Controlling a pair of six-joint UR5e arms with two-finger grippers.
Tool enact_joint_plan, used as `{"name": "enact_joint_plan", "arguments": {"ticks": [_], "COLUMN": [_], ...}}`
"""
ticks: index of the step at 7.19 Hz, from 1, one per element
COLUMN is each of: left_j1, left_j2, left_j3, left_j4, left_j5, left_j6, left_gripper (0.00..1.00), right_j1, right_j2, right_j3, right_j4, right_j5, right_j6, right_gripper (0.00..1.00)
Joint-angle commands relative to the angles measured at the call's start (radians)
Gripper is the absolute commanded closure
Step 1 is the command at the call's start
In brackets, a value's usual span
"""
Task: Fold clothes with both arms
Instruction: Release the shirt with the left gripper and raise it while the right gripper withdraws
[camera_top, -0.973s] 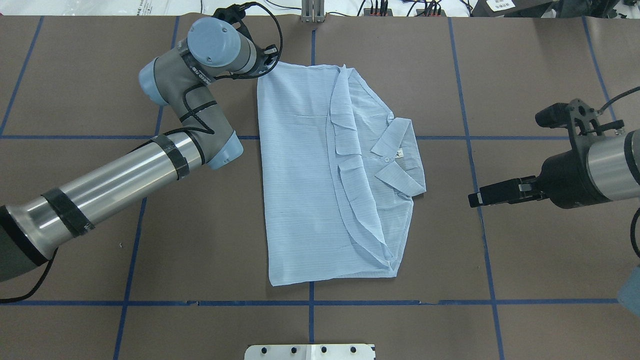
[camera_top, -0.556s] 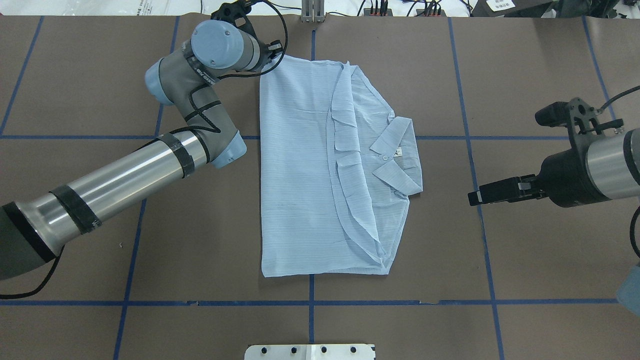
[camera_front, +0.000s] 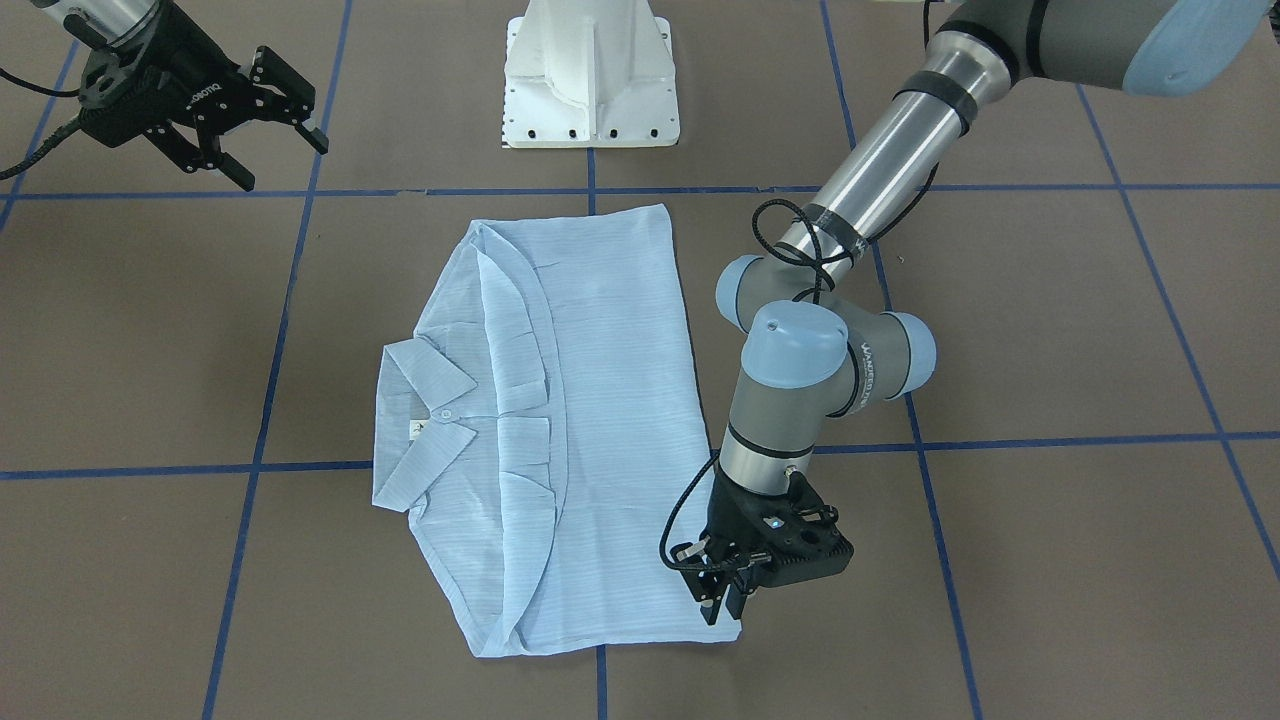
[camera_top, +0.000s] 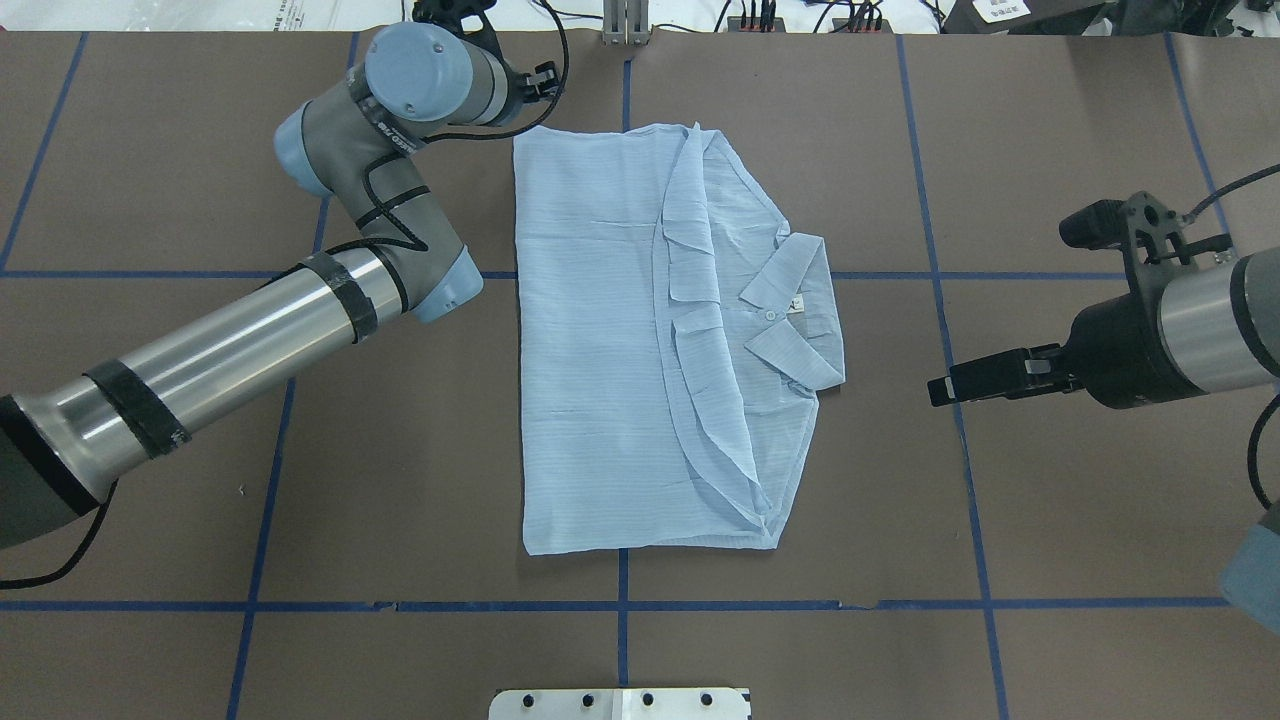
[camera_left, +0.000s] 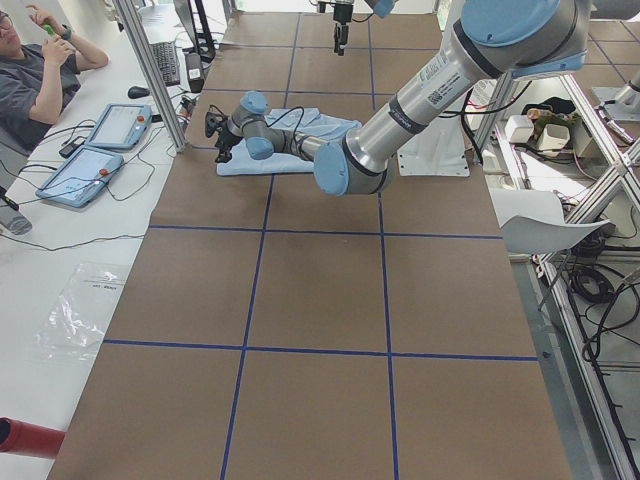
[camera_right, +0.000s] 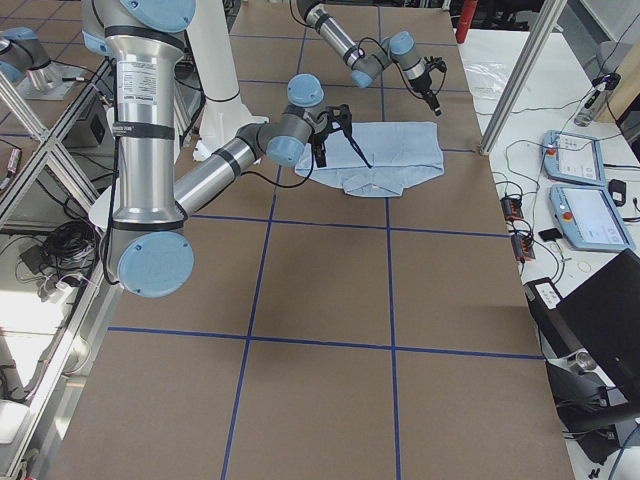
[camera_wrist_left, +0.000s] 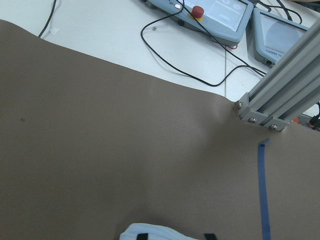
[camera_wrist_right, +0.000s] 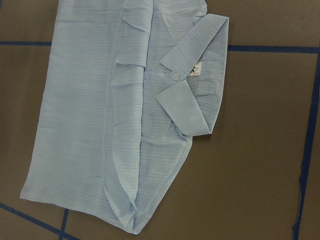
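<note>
Overhead exterior view: the left end effector (camera_front: 725, 598) hangs over the far-left corner of the shirt (camera_top: 600, 330), fingers apart and gripping nothing. Its wrist camera shows that corner lying loose between the tips, so I judge it is there to set the corner square.

The shirt lies flat in the middle of the counter (camera_top: 400, 450), folded to a rough rectangle. Its collar (camera_top: 795, 320) points right, which likely leaves each arm one side to reach. The right end effector (camera_front: 277, 155) hovers open beyond the collar side, well apart from the cloth, probably to keep clear.

Writing:
- The left arm (camera_front: 868, 372) carries "UNIVERSAL ROBOTS", partly seen.
- The right end effector's body seems to read "ROBOTIQ", tilted.
- The white neck label (camera_wrist_right: 196, 69) has a mark too small to read.
</note>
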Motion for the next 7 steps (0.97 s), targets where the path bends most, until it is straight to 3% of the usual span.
{"name": "enact_joint_plan", "arguments": {"ticks": [1, 2, 4, 5, 7], "left_j1": [-0.036, -0.039, -0.042, -0.042, -0.045], "left_j2": [0.095, 0.182, 0.387, 0.489, 0.528], "left_j3": [-0.169, -0.323, -0.642, -0.814, -0.928], "left_j4": [0.103, 0.192, 0.315, 0.359, 0.439], "left_j5": [-0.132, -0.169, -0.215, -0.223, -0.272], "left_j6": [0.025, 0.061, 0.141, 0.151, 0.151], "left_gripper": [0.00, 0.00, 0.00, 0.00, 0.00], "right_j1": [-0.009, -0.055, -0.193, -0.272, -0.415], "right_j2": [0.029, 0.072, 0.146, 0.192, 0.393], "right_j3": [-0.034, -0.076, -0.149, -0.153, -0.185], "right_j4": [-0.009, -0.011, -0.033, -0.117, -0.409], "right_j5": [-0.037, -0.083, -0.286, -0.359, -0.553], "right_j6": [0.001, 0.001, 0.001, 0.001, -0.009], "right_gripper": [0.00, 0.00, 0.00, 0.00, 0.00]}}
